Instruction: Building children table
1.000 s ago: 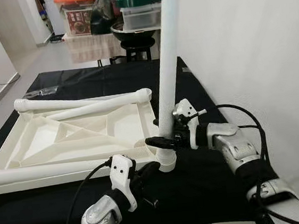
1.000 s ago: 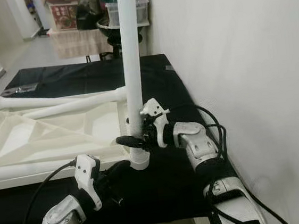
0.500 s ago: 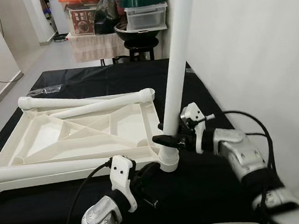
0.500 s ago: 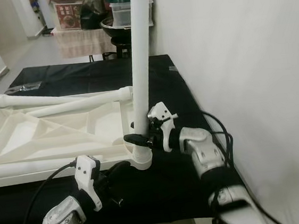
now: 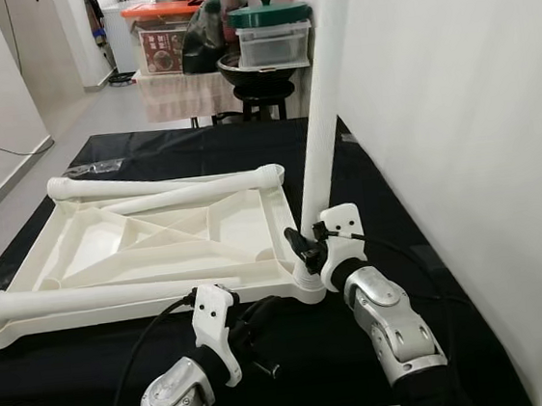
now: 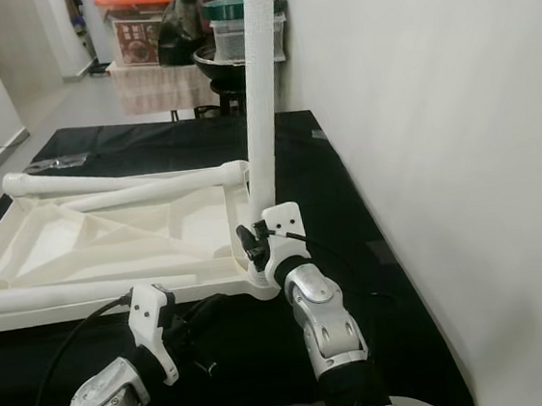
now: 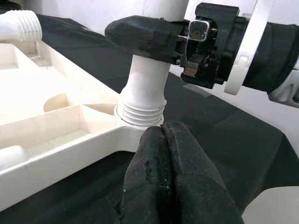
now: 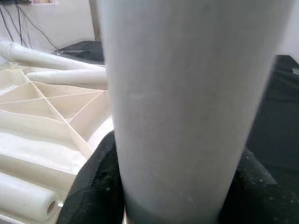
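Leg-fitting is the step in hand: a white table leg stands nearly upright, leaning slightly, with its threaded foot entered in the corner socket of the upturned white tabletop, at the near corner on the robot's right. The right gripper has its jaws closed around the leg just above the socket, black fingers wrapping the shaft. The left gripper is held above the black-covered surface just in front of that corner, jaws pressed together on nothing, tips close to the tabletop's edge and possibly bracing it. Several thread turns show above the socket rim, so the leg seems only partly seated; the next move likely calls for squaring it upright and twisting it down while the tabletop is kept from sliding. Three more legs lie loose on the tabletop: two along its far edge, one along its near edge. Storage containers stand beyond the surface.
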Controlling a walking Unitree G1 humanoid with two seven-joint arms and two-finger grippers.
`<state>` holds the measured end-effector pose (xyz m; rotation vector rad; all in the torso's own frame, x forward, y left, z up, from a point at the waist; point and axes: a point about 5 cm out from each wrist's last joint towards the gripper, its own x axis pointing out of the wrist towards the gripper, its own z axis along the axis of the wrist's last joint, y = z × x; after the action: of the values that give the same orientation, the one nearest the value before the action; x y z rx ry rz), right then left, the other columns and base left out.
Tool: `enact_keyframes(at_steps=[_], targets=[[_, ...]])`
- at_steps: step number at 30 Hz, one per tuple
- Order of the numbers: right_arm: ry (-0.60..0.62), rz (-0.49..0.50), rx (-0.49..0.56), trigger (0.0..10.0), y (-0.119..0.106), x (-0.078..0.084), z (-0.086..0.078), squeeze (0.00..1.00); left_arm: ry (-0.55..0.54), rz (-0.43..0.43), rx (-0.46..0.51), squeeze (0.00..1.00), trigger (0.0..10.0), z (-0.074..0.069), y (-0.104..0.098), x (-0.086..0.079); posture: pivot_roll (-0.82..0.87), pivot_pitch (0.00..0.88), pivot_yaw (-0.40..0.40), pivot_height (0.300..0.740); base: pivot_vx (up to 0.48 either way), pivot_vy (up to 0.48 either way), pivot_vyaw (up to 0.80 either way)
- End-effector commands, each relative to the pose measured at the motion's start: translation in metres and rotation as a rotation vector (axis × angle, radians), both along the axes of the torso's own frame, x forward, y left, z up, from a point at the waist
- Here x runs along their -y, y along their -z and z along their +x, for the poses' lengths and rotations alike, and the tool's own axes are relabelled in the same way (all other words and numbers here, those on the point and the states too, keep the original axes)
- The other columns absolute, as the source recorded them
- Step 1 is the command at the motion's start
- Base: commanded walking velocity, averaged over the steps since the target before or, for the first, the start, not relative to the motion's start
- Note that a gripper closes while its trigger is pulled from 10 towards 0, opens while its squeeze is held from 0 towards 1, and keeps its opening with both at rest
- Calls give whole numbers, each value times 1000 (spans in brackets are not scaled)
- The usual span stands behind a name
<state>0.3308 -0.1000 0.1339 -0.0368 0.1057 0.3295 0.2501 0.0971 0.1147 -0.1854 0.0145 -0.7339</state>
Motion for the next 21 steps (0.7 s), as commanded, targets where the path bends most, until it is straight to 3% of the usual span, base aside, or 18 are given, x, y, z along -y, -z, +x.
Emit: enact_keyframes(at_steps=[1,2,3,5,6,7,9,10,13,19,20,21], targets=[[12,20,-133,10000,23,4,-6,875,-7,9,3,0,10000,2,1,0,51,0,-47,740,0,0,0],[-70,57,-132,10000,18,-1,-5,1000,-5,7,1,0,10000,2,1,0,49,0,-44,740,0,0,0],[-70,57,-132,10000,18,-1,-5,1000,-5,7,1,0,10000,2,1,0,49,0,-44,740,0,0,0],[-222,81,-91,10000,6,-8,-4,1000,-1,6,0,0,10000,3,1,0,48,0,-38,740,0,0,0],[-222,81,-91,10000,6,-8,-4,1000,-1,6,0,0,10000,3,1,0,48,0,-38,740,0,0,0],[-412,72,-21,10000,-9,-9,-2,898,2,5,-1,0,10000,4,1,1,48,0,-36,740,0,0,0],[-484,62,6,10000,-15,-8,-1,898,3,4,-1,0,10000,4,1,1,48,0,-36,740,0,0,0],[-579,51,24,10000,-21,-4,-1,0,4,4,-1,0,10000,5,1,1,52,0,-37,740,0,0,0],[-760,-24,20,10000,-32,13,8,0,3,3,-1,0,10000,6,1,1,56,0,-44,740,0,0,0],[-863,-43,-36,10000,-37,27,17,0,1,3,0,0,10000,7,1,2,74,0,-60,740,0,0,0],[-887,-31,-45,78,-39,30,19,0,0,3,1,0,10000,7,1,2,79,0,-63,740,0,0,0],[-904,-23,-50,78,-40,32,19,0,-1,2,1,0,10000,6,1,3,80,0,-62,740,0,0,0]])
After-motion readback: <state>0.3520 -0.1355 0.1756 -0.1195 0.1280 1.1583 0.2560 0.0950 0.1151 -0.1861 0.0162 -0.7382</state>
